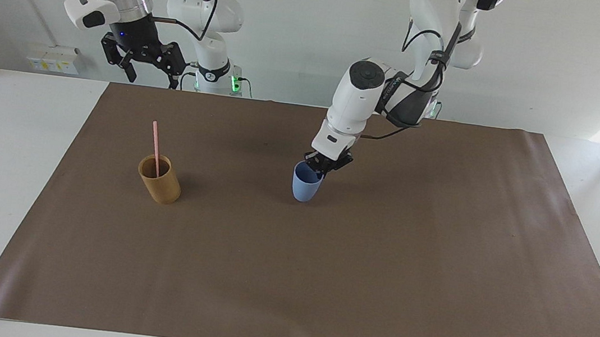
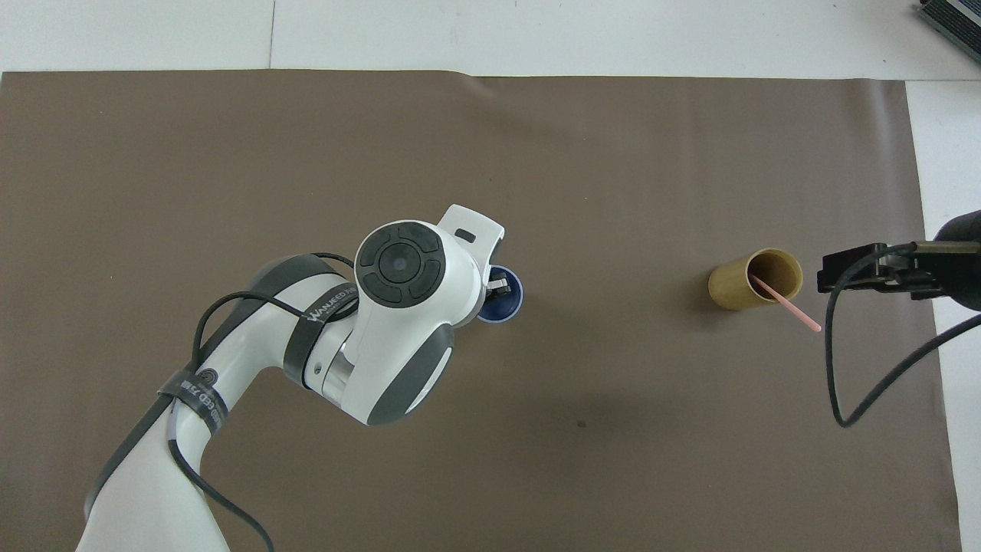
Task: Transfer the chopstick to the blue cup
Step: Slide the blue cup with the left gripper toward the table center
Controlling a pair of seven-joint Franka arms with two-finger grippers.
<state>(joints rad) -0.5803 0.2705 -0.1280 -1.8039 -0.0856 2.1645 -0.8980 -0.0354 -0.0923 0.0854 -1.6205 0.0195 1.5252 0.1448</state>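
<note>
Two cups sitting apart, the left gripper (image 1: pixel 324 167) pinching the small light-blue tapered cup (image 1: pixel 306 184) by its rim.
The thin, stiff, light pink chopstick (image 1: pixel 155 147) is leaning in the tan cylindrical cup (image 1: pixel 160 179); the wide-open right gripper (image 1: pixel 142 62), waiting above, should be pinching its upper end.

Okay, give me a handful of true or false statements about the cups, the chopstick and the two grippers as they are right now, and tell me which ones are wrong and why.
1. The chopstick stands in the tan cup. True.
2. The left gripper is shut on the rim of the blue cup. True.
3. The right gripper holds the chopstick. False: it is open, holds nothing and waits above the table edge at the right arm's end.
4. The blue cup lies on its side. False: it is upright, mouth up.
5. The tan cup is toward the right arm's end of the brown mat. True.
</note>
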